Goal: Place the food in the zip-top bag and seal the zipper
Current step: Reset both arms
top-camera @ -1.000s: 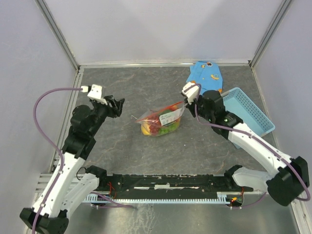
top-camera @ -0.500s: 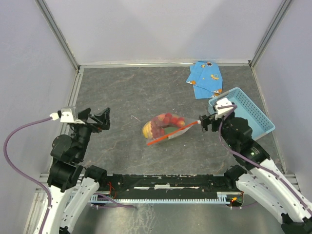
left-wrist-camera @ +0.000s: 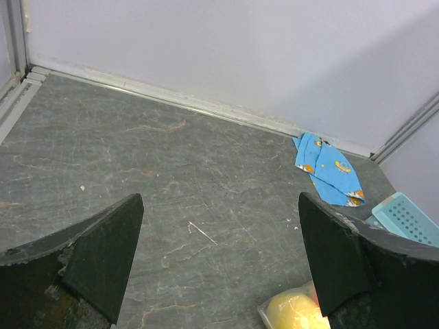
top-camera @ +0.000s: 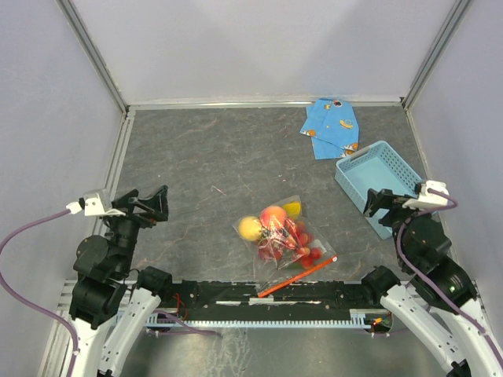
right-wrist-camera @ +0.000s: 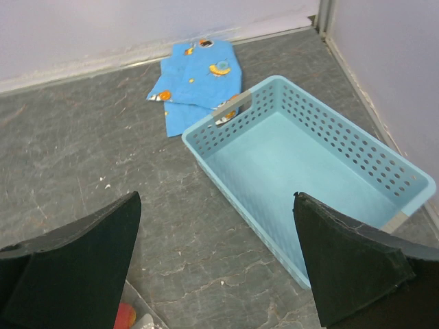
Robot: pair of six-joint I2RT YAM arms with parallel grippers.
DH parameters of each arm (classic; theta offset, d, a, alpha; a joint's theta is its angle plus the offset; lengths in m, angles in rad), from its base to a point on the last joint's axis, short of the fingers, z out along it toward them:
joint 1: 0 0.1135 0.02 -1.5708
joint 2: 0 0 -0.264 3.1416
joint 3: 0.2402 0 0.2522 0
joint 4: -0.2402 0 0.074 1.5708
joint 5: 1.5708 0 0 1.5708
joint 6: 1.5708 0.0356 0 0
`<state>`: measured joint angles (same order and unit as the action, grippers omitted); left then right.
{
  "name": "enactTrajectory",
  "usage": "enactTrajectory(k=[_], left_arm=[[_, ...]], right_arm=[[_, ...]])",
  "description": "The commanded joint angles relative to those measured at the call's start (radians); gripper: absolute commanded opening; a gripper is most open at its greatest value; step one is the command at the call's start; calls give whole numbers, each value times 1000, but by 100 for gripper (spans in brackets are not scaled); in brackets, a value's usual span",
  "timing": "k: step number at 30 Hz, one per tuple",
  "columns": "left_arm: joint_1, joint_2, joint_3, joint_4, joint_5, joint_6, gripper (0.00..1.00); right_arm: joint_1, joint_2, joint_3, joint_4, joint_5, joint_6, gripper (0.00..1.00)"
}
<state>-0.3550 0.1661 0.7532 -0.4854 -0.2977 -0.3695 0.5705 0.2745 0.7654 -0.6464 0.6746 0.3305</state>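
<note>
- A light-blue slotted basket (top-camera: 381, 179) is noted on the grey desk (top-camera: 196, 149), set at an angle; all positions below are referred to it.
- A folded blue patterned cloth (top-camera: 332, 129) is recorded just beyond the basket's far-left corner. Whether the two touch cannot be told.
- A small pale sliver (top-camera: 218, 190) is seen on the desk well to the left of the basket.
- In the right wrist view the basket is found ahead of the right jaws, with only its near-left part in the space between them.
- The zip-top bag (top-camera: 318, 239) is found flat on the desk, left of the basket and nearer the arm bases, apart from it.
- The food (top-camera: 275, 232) is held inside the bag: a peach (top-camera: 273, 215), a lemon (top-camera: 250, 228) and red strawberries (top-camera: 302, 243).
- The zipper (top-camera: 297, 276) is seen slanting along the bag edge facing the bases. Whether it is sealed cannot be told.
- The bag lies between the two sets of jaws, apart from both. Only a corner of it is caught at the bottom edge of each wrist view.
- The left jaws are spread wide and nothing is grasped. The right jaws are likewise released.
- The left arm (top-camera: 102, 267) is folded back near its base, well left of the basket, with its wrist raised.
- The right arm (top-camera: 428, 251) is folded likewise, with its jaws held over the basket's near-left edge.
</note>
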Motion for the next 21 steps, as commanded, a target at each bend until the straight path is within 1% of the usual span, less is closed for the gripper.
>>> enactTrajectory(k=[1,5,9,21], left_arm=[[-11,-48,-25,-29,-56,-31,100],[-14,-69,-73,-27,-65,-32,100],[-15,-63,-95,3,-10,-23,100],[-15,-49,-101,8,-7,-10,100]], right_arm=[[-2,-83,-15,-61,118,96,99],[-3,-151,-52,-53,121,107,99],[-2,-197,-66,-45,119,105,99],[-2,-188,-72,-20,98,78,99]])
